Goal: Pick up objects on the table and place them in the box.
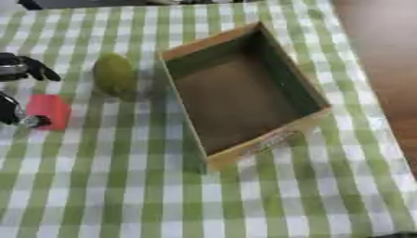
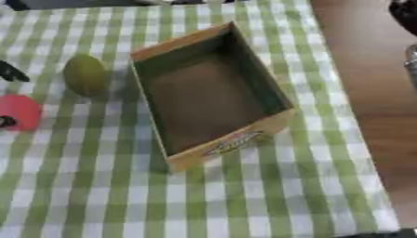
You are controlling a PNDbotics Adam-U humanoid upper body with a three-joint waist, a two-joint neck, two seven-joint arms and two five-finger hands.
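Left eye view shows a red block (image 1: 49, 110) on the green checked cloth (image 1: 122, 186) of the bench, at the left edge, touching the left hand (image 1: 16, 93). Its dark fingers seem to sit above and below the block; whether they pinch it I cannot tell. A green rounded fruit (image 1: 114, 74) lies just beyond, beside the open, empty cardboard box (image 1: 269, 139). The right hand is in sight only at the right edge of the right eye view.

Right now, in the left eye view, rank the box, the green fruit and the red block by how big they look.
1. The box, by far the largest.
2. The green fruit.
3. The red block, a little smaller than the fruit, though the left hand covers its left edge, so that gap is unsure.
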